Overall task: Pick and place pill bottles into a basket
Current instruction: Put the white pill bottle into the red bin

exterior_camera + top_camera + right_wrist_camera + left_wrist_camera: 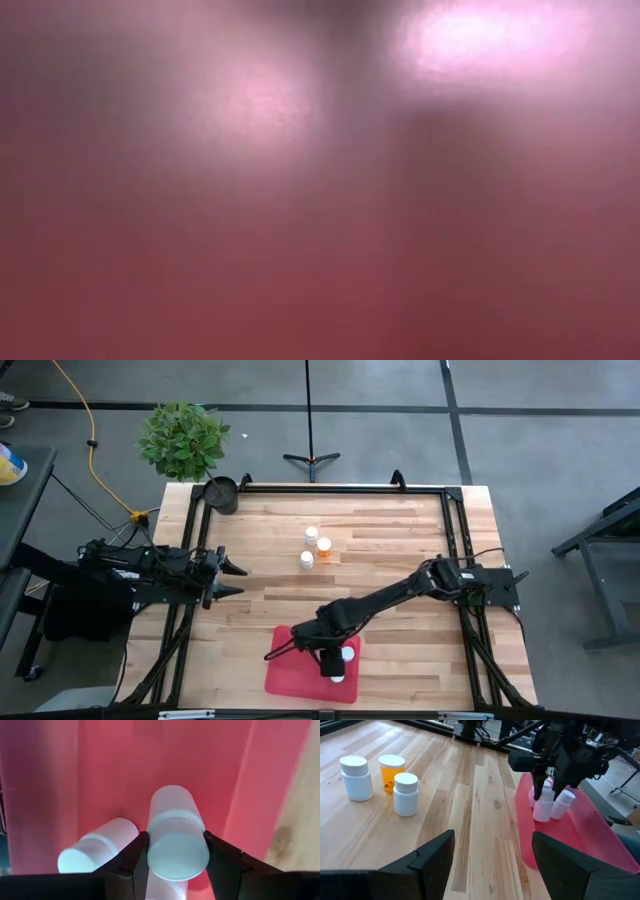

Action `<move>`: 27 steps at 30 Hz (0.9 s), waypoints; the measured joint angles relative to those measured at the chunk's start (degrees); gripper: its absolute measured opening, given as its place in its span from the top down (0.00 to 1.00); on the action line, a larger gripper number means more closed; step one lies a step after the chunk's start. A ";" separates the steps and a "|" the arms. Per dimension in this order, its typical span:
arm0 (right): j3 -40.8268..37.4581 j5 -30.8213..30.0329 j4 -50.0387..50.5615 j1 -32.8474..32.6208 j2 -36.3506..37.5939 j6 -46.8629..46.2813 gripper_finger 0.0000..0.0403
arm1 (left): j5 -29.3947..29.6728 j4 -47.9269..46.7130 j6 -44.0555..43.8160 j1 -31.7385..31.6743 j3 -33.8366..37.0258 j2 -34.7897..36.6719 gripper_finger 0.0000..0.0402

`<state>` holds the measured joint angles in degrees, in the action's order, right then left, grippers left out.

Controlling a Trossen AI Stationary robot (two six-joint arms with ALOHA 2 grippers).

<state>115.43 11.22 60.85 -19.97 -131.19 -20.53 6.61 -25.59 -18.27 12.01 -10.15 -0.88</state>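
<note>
White, smooth cylindrical pill bottle (177, 845) sits clamped between the right gripper's (176, 857) dark fingers over the glossy red basket (290, 675); left gripper (232, 578) waits, fingers spread, empty.

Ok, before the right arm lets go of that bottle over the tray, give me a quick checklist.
1. Right gripper shut on white bottle: ok.
2. Bottle above the red basket: ok.
3. Drop spot free: not ok, another bottle lies right beside it.
4. Held bottle touching basket floor: cannot tell.
5. Left gripper open, parked at the table's left, away from the basket: ok.
6. Three bottles remain on table: ok.
</note>
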 joint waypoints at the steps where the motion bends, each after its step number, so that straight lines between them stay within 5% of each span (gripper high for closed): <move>1: -0.01 -0.02 0.29 0.00 -0.17 0.00 0.64 | 0.00 -0.10 0.01 0.00 0.00 0.00 0.26; 27: 1.32 -0.13 4.04 0.56 -0.36 1.34 0.58 | 0.02 -0.36 -0.01 0.00 0.00 0.02 0.26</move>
<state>116.75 11.09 64.90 -19.40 -131.55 -19.19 6.63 -25.94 -18.28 12.01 -10.15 -0.86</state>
